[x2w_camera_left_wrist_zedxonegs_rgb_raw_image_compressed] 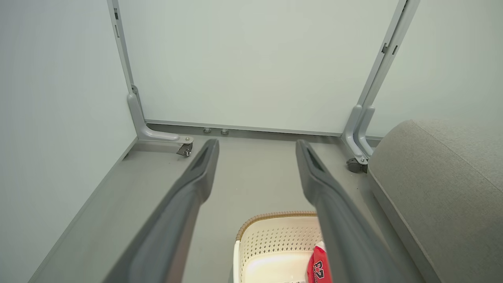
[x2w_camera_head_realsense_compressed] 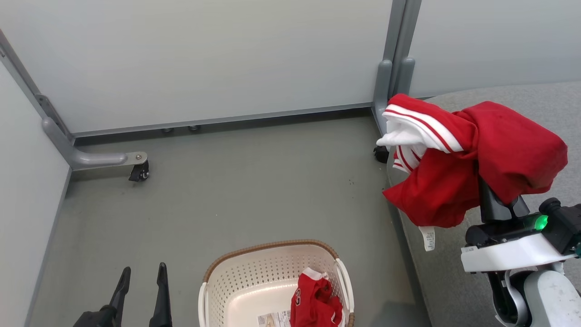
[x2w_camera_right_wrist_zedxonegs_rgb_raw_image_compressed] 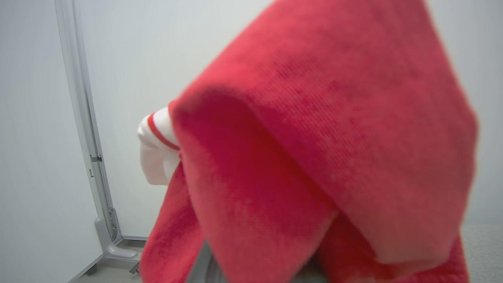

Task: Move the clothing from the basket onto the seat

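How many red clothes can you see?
2. One red garment hangs over the right fingers, at the edge of the grey seat. The other red garment lies in the basket. The basket's near part is cut off, so more could hide there.

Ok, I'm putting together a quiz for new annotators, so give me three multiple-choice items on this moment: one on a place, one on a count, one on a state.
1. In the head view, which part of the basket holds the loose garment?
A) right side B) left side C) centre
2. How many red garments are in that view?
A) one B) two C) three
3. The left gripper is:
A) shut on cloth B) shut on the rim C) open, empty

1 A: it is bunched against the basket's right wall.
2 B: the loose garment plus the lifted garment.
3 C: nothing lies between its spread jaws.
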Robot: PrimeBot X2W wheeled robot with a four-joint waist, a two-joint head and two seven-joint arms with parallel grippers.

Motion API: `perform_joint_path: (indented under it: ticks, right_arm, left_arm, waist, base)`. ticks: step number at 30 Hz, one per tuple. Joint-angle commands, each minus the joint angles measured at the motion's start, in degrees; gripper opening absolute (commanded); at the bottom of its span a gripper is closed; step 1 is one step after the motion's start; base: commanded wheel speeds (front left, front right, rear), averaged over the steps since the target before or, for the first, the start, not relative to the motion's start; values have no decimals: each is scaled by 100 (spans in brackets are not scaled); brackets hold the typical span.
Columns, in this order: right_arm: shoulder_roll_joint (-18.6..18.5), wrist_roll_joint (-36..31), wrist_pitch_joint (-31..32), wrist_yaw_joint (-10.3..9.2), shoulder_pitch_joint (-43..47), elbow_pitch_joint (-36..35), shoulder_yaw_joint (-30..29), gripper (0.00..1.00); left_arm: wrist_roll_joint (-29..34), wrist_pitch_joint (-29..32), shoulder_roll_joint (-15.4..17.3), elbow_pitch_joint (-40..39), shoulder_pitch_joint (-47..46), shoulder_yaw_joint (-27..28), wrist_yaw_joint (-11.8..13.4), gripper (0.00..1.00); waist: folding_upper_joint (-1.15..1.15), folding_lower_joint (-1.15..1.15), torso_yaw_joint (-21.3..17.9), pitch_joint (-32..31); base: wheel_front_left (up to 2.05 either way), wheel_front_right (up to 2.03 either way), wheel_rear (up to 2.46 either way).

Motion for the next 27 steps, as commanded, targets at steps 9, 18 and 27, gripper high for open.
perform_joint_path:
  ticks: [9,18,27]
  right_arm:
    - [-34,4,-20,-2,-22,5,-2,0]
    - [-56,-20,-19,-2,-99,-35,-71,0]
    - [-52,-61,-20,-2,-169,-106,-230,0]
  left_arm:
    - [27,-3,-41,-21,39,-87,-19,100]
    - [28,-3,-44,-30,-14,-149,-18,100]
    - [38,-4,-46,-94,-165,-250,-18,100]
  waist:
    - [0,0,-79,10]
    - [0,0,-577,97]
    - [0,0,-1512,244]
  base:
    - [0,0,0]
    - [0,0,0]
    - [0,0,0]
